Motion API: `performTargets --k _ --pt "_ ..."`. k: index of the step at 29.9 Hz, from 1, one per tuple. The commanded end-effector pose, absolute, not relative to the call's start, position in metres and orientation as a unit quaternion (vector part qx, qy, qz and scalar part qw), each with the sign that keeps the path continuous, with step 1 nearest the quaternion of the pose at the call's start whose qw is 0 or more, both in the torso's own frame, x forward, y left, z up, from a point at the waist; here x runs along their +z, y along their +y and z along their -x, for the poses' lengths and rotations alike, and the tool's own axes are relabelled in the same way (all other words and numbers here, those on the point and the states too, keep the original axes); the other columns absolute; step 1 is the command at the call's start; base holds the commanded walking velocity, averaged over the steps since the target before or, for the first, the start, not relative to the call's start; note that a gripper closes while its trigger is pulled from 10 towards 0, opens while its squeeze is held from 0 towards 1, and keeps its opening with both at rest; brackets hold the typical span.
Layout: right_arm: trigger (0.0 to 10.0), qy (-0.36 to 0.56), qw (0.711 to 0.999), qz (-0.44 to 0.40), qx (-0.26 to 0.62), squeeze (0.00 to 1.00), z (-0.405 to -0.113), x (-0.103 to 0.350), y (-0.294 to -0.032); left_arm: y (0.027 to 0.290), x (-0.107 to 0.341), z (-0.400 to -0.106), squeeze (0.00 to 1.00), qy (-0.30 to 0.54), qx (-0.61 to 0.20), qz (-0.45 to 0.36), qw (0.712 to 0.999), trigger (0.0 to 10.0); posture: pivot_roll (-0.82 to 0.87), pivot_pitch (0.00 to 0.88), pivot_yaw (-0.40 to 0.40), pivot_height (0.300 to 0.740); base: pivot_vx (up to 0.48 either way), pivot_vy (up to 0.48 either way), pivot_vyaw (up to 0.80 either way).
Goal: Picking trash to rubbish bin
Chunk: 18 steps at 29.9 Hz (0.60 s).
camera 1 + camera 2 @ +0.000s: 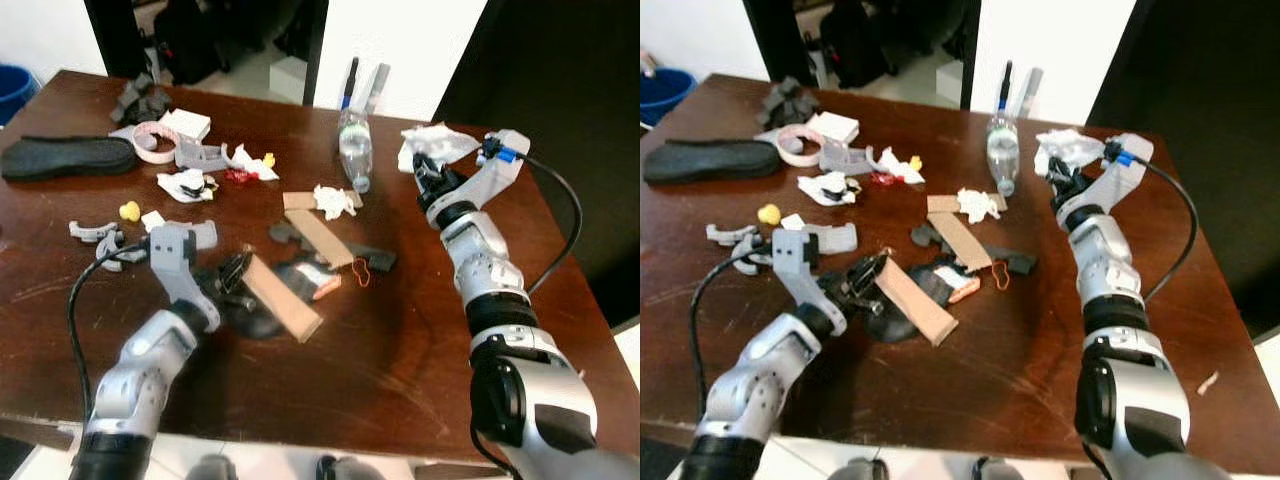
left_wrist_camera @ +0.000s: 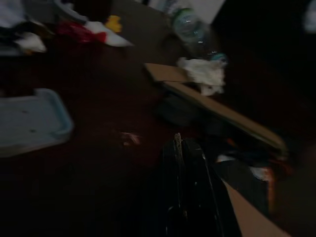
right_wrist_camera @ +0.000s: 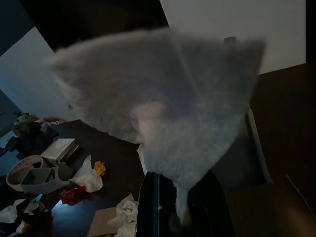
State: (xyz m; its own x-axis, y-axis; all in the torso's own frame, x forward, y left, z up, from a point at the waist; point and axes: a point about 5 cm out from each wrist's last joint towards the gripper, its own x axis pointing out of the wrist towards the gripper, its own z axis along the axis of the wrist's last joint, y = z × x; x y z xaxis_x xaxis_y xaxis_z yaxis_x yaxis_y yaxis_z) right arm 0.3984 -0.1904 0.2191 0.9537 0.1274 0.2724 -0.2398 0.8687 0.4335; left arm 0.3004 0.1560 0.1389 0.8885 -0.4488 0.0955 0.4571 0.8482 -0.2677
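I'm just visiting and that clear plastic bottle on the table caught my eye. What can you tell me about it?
The clear plastic bottle lies on its side on the dark brown wooden table, toward the far edge, its capped end pointing toward the robot. It looks crinkled, thin and see-through, and seems empty. A crumpled white tissue and a cardboard strip lie just in front of it. The right gripper, holding white paper, is to its right, apart from it.

The left silver arm is stretched forward low over the near left of the table, its black two-fingered left gripper (image 1: pixel 236 272) pointed right with fingers closed together. The right silver arm is extended far right, and its right gripper (image 1: pixel 428 172) is clamped on a crumpled white tissue (image 1: pixel 436 142).
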Motion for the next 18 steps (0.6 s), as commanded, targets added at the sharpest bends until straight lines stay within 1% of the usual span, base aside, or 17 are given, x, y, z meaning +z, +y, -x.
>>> performTargets --k 1,2,3,4,5,6,7,12,18 --pt "10.0 -0.106 0.961 -0.239 0.085 0.00 -0.3965 0.2092 -0.1935 0.1544 0.1320 -0.3014 0.27 -0.011 -0.219 0.136 0.966 3.7 0.12 0.150 -0.071 0.740 0.000 0.000 0.00" --pt "10.0 -0.106 0.961 -0.239 0.085 0.00 -0.3965 0.2092 -0.1935 0.1544 0.1320 -0.3014 0.27 -0.011 -0.219 0.136 0.966 3.7 0.12 0.150 -0.071 0.740 0.000 0.000 0.00" --pt "10.0 -0.106 0.961 -0.239 0.086 0.00 -0.3966 0.2097 -0.1933 0.1561 0.1326 -0.3026 1.00 -0.016 -0.210 0.139 0.968 4.1 0.11 0.151 -0.071 0.740 0.000 0.000 0.00" --pt "10.0 -0.107 0.961 -0.240 0.086 0.00 -0.3966 0.2101 -0.1934 0.1569 0.1328 -0.3035 1.00 -0.019 -0.203 0.142 0.969 4.1 0.11 0.152 -0.071 0.740 0.000 0.000 0.00" --pt "10.0 -0.108 0.961 -0.240 0.086 0.00 -0.3964 0.2104 -0.1937 0.1574 0.1332 -0.3039 1.00 -0.020 -0.199 0.142 0.969 8.1 0.11 0.153 -0.072 0.740 0.000 0.000 0.00" --pt "10.0 -0.108 0.961 -0.240 0.086 0.00 -0.3964 0.2104 -0.1937 0.1574 0.1332 -0.3039 1.00 -0.020 -0.199 0.142 0.969 8.1 0.11 0.153 -0.072 0.740 0.000 0.000 0.00" --pt "10.0 -0.108 0.961 -0.240 0.086 0.00 -0.3963 0.2105 -0.1941 0.1575 0.1336 -0.3044 1.00 -0.022 -0.196 0.142 0.970 10.0 0.11 0.153 -0.072 0.740 0.000 0.000 0.00" --pt "10.0 -0.109 0.961 -0.239 0.086 0.00 -0.3958 0.2105 -0.1959 0.1570 0.1360 -0.3054 1.00 -0.026 -0.193 0.137 0.971 10.0 0.11 0.152 -0.075 0.740 0.000 0.000 0.00" --pt "10.0 -0.110 0.961 -0.238 0.088 0.00 -0.3967 0.2127 -0.1949 0.1562 0.1295 -0.3079 1.00 -0.009 -0.184 0.136 0.973 10.0 0.11 0.149 -0.078 0.740 0.000 0.000 0.00"
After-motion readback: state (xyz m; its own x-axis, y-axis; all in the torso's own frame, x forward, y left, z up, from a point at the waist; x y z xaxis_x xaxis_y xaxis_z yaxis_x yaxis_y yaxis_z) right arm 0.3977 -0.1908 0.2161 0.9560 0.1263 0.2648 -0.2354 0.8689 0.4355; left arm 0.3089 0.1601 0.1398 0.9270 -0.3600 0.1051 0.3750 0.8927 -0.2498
